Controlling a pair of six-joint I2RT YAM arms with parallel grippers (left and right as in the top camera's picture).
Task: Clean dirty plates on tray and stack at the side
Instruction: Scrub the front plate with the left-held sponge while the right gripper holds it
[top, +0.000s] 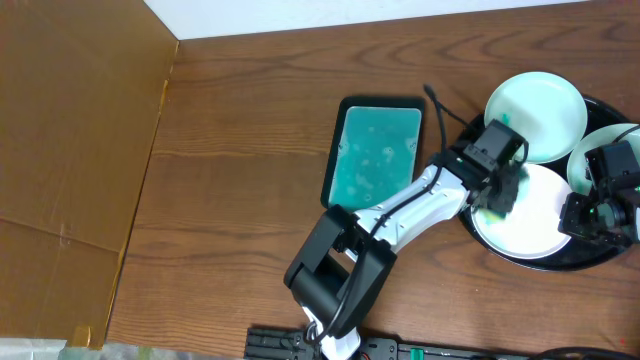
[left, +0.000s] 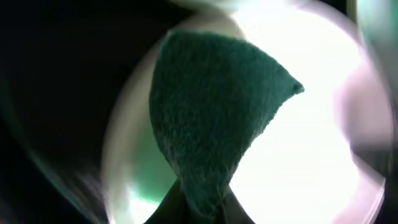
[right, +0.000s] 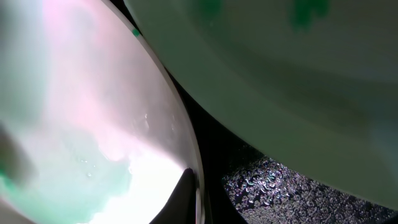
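- My left pincer (top: 497, 192) is clamped on a teal cloth (left: 211, 118). The cloth is pinched at its narrow end, so the broad part hangs free to wipe.
- The cloth sits low over the front plate (top: 535, 225), at its left edge, where the overhead view shows a green smear. That is why I reach in from that side.
- My right pincer (top: 585, 215) is closed, at the same plate's right rim. A fingertip (right: 186, 193) shows right against the rim, which I judge is there to steady the plate. I cannot tell whether the rim is truly pinched.
- All three plates lie on the black tray (top: 560, 265). The back plate (top: 535, 115) and the third plate (top: 585, 160) sit behind, and the third is partly under my right arm.
- The tray floor (right: 280, 193) looks wet, so a plate could slide when rubbed.
- The teal tray (top: 380, 150) lies well to the left, apart from the plates.
- Nothing is stacked at the side yet, so I judge the task is early.
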